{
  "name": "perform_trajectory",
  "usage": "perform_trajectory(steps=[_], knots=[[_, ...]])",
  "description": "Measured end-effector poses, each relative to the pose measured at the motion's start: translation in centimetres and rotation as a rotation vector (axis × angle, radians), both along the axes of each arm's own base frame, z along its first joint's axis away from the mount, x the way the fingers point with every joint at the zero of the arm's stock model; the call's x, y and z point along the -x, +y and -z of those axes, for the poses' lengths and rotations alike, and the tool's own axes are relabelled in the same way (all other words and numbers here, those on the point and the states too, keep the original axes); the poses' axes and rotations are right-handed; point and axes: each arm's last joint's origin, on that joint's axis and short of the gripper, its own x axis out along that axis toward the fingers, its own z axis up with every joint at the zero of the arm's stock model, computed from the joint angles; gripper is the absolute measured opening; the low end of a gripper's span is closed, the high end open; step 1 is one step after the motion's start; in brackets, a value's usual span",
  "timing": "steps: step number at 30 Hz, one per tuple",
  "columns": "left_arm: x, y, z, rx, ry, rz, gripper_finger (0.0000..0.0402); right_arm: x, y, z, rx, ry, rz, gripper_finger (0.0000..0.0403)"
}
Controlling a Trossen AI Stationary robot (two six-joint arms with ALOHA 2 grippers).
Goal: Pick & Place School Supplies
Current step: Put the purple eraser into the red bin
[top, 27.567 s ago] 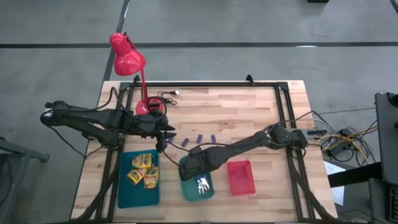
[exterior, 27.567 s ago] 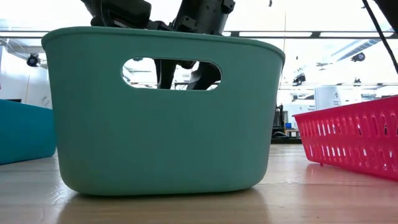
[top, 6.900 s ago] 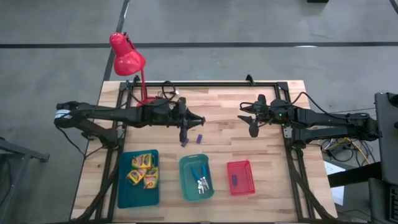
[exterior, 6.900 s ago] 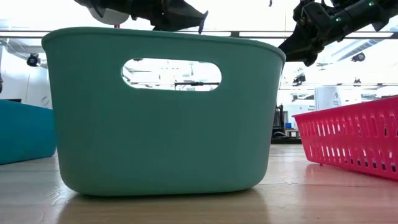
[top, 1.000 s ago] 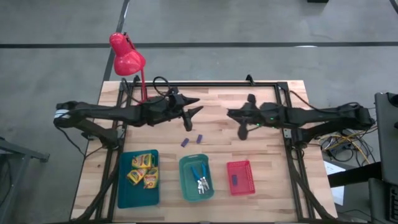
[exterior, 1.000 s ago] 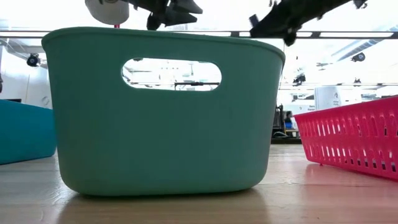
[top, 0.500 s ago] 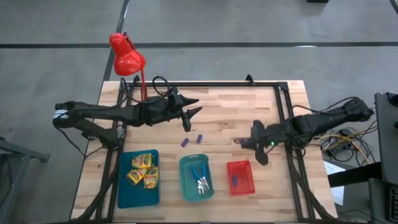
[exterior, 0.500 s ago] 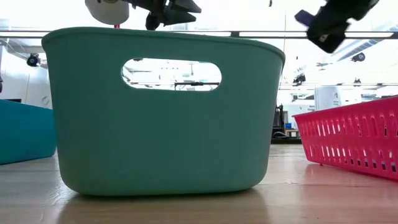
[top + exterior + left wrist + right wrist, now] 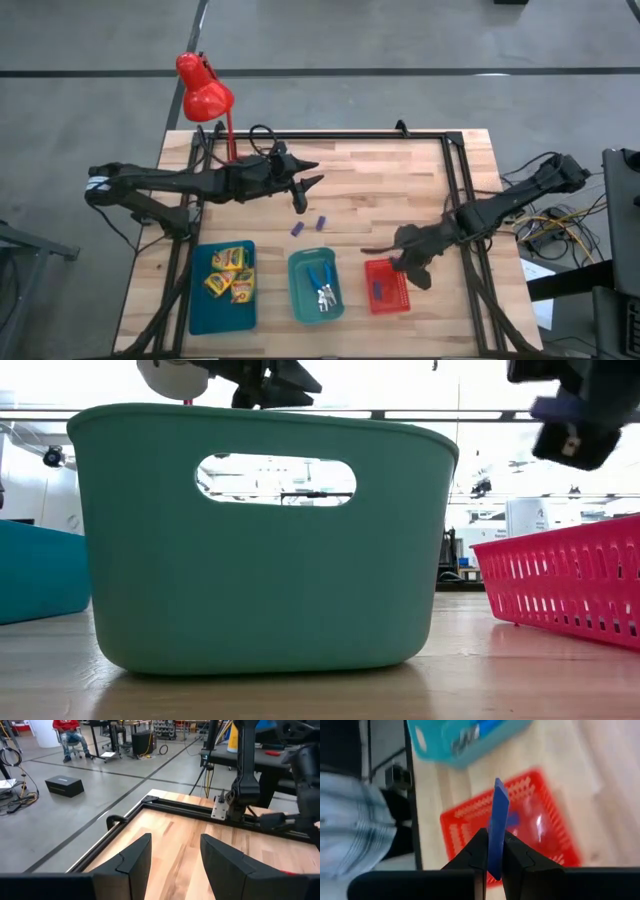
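My right gripper hangs over the far right corner of the red tray, shut on a thin purple block; the low view has it at top right. Another purple block lies inside that tray. Two purple blocks lie flat on the bare wood at mid-table. My left gripper stands open and raised a little beyond them, nothing between its fingers. Yellow-green crayon boxes fill the teal tray, and blue-handled scissors lie in the green basket. My right gripper pinches the purple block's lower end between its two fingers, flat faces against the pads. The fingers slant down toward the table's left side. The block sticks out past the fingertips, lifted clear above the red tray.
A red desk lamp stands at the far left corner with its cable by the base. A black frame runs along the table's far and side edges. Open wood lies between the trays and the far rail.
My right gripper has swung from mid-table toward the near edge and down, tipping its fingers downward and rolling, and now hangs over the red tray. The purple block has travelled with it, still clamped.
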Motion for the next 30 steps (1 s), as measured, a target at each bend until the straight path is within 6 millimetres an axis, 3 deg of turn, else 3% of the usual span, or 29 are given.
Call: perform_trajectory(steps=[14,30], knots=[[0.1,0.0,0.5,0.0,0.025,0.0,0.0175,-2.2,1.6,4.9,-0.21,0.414,0.215,0.0023],[0.1,0.0,1.2,-0.018,0.044,-0.001,0.0174,-3.4,2.2,6.4,-0.298,0.488,0.331,0.0023]])
